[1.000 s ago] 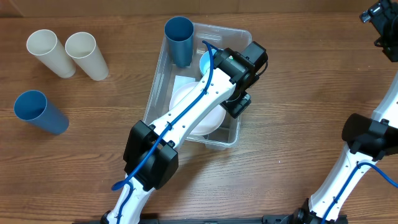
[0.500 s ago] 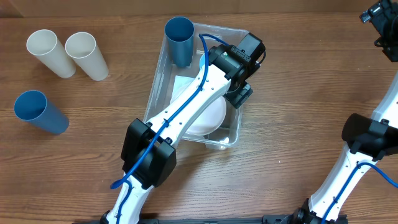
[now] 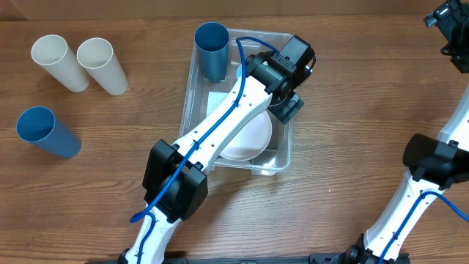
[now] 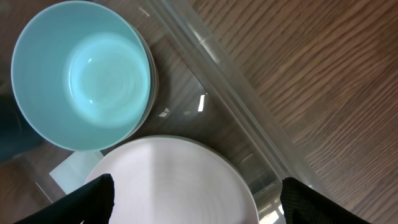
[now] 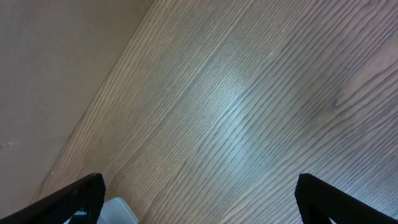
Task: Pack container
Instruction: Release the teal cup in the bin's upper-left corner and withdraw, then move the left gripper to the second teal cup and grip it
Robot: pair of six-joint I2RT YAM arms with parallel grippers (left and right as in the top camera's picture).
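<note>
Your left tool [image 4: 199,204] hangs open, fingers spread wide, over the container [image 3: 190,99]. The container sits mid-table [image 3: 344,110] and holds a blue cup [image 3: 212,48] in its far left corner, a pale teal bowl [image 4: 81,71] and a white plate [image 4: 168,180]. Your right tool [image 5: 199,202] is open too, over the wood at the far right.

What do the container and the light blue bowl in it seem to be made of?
The container looks like clear glossy plastic: its wall is see-through, with bright glints. The light blue bowl, smooth with soft highlights, may be plastic or glazed ceramic.
</note>
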